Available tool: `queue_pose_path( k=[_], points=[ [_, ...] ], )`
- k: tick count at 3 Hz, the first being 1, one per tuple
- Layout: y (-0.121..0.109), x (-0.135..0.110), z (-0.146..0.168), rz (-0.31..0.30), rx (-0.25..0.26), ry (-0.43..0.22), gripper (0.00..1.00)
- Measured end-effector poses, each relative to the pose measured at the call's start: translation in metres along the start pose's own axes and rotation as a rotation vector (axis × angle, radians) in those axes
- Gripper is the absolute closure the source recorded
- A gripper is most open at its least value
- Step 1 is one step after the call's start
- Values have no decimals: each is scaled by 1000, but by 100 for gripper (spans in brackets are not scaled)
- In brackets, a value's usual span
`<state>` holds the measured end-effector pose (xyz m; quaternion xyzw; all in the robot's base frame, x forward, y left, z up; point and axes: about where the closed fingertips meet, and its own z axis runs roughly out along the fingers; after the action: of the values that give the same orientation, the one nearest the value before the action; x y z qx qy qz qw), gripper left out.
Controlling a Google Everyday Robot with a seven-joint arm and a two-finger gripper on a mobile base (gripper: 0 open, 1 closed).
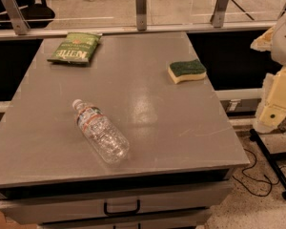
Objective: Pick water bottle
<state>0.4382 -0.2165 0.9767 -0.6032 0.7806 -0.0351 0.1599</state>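
Light makes a shiny spot in the middle of the gray table [171, 128]. The water bottle [101, 131] lies on its side on the table, near the front edge and a little left of the middle. It is clear and bumpy. Its white cap [76, 103] points to the back left, and its round bottom points to the front right. A white label [89, 116] with red and teal edges goes around it close to the cap. The water bottle lies by itself, well apart from the other things on the table.

The gripper [275, 109] is at the far right side of the view. It is out past the right edge of the table, over the floor [257, 209], and well apart from the water bottle. It is pale yellow and white, and part of it is cut off by the side of the view. The gripper is open.

A green chip bag [74, 48] lies flat at the back left corner of the table. A yellow sponge [187, 71] with a dark green top lies near the right edge, toward the back. Under the table top is a gray drawer [181, 199] with a black handle [121, 208]. A metal rail [133, 30] with posts runs along behind the table. A black cable [251, 168] lies on the floor at the right, next to a black stand leg [271, 163]
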Motion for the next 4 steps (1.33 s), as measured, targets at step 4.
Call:
queue_pose_path(
  k=[4],
  points=[
    [19, -131, 59, -50, -90, -151, 0]
  ],
)
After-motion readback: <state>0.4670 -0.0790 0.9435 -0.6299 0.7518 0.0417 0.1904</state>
